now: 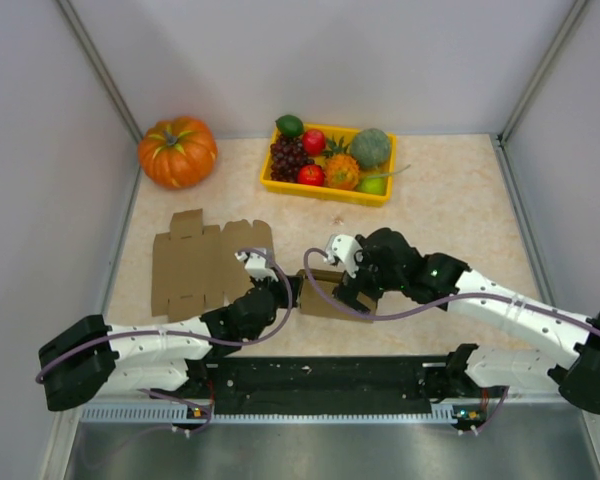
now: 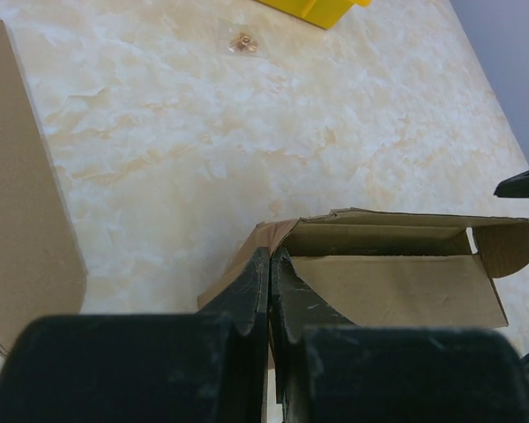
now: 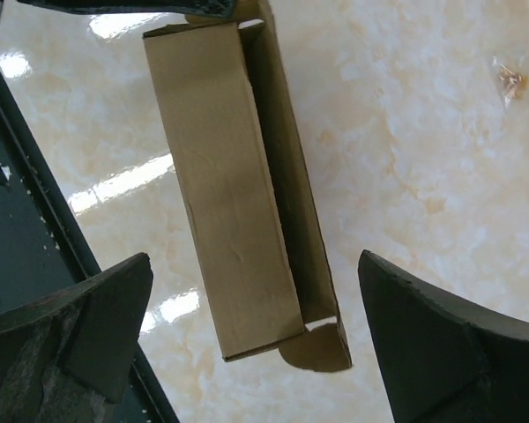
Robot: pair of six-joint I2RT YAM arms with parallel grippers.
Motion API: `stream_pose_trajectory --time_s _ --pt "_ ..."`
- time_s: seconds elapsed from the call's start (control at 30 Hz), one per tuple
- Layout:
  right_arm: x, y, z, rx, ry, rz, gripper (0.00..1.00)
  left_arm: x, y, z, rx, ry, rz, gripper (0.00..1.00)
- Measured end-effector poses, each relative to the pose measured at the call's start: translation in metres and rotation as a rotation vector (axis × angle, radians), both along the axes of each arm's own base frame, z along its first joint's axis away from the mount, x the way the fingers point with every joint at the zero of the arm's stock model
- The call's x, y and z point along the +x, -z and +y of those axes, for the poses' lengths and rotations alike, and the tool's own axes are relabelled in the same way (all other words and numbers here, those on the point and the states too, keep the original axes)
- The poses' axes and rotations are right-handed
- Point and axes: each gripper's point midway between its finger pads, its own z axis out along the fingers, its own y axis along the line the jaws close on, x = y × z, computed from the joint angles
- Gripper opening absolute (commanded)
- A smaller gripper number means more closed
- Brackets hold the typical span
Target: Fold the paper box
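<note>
The paper box (image 1: 325, 297) is a brown, partly folded carton lying on its side on the marble table between both arms. In the left wrist view my left gripper (image 2: 271, 257) is shut on the thin wall at the left end of the paper box (image 2: 397, 286), whose open inside faces the camera. Seen from above, the left gripper (image 1: 286, 291) touches that end. My right gripper (image 3: 254, 263) hangs open over the paper box (image 3: 234, 194), one finger on each side and both apart from it. From above, the right gripper (image 1: 354, 297) is over the box's right end.
A flat, unfolded cardboard sheet (image 1: 205, 268) lies left of the box, and its edge shows as cardboard (image 2: 18, 220). An orange pumpkin (image 1: 177, 151) and a yellow fruit tray (image 1: 320, 190) stand at the back. A small wrapper (image 3: 510, 77) lies nearby. A dark rail (image 1: 320, 375) runs along the near edge.
</note>
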Motion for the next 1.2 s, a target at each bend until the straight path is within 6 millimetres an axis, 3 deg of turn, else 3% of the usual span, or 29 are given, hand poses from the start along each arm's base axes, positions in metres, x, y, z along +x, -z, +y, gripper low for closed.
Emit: stream_pose_trajectory --time_s 0.17,0.37,0.57,0.8,1.2 --pt "-0.005 0.012 0.02 -0.056 -0.133 -0.01 0.99 0.0 0.0 0.0 0.012 0.002 0.003 0.0" --pt "-0.012 0.04 0.04 -0.122 -0.191 -0.022 0.95 -0.001 0.0 -0.001 0.013 0.006 0.005 0.0" --pt "-0.003 0.059 0.037 -0.186 -0.131 -0.101 0.84 -0.004 -0.001 0.001 0.018 0.015 0.014 0.0" --pt "0.008 0.064 0.036 -0.225 -0.067 -0.157 0.7 -0.008 -0.004 0.001 0.024 0.033 0.036 0.0" --pt "0.011 0.066 0.037 -0.21 -0.015 -0.157 0.68 -0.012 -0.005 -0.002 0.005 0.048 0.075 0.0"
